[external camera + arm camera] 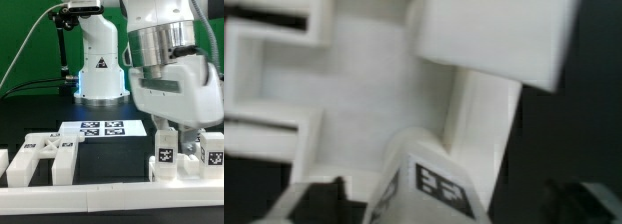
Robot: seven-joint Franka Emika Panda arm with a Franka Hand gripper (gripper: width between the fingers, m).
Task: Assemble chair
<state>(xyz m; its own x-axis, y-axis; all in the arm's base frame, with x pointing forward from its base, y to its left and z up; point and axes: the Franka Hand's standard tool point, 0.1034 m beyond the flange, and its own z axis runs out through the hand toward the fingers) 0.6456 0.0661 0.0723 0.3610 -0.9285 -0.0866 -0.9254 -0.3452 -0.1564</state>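
The chair is in loose white parts. A slotted flat panel [42, 160] lies at the exterior view's left, by the front rail. Two upright tagged pieces stand at the right, one [163, 158] beside the other [212, 154]. My gripper [185, 140] hangs low over these two pieces. In the wrist view my gripper [446, 200] is open, its dark fingers [322, 198] set wide apart. A white tagged piece [438, 185] stands between them without touching both. A recessed white piece shows blurred beyond it.
The marker board [100, 128] lies flat at mid table. The robot base [100, 65] stands behind it. A low white rail [110, 195] borders the black table at the front, close to the parts.
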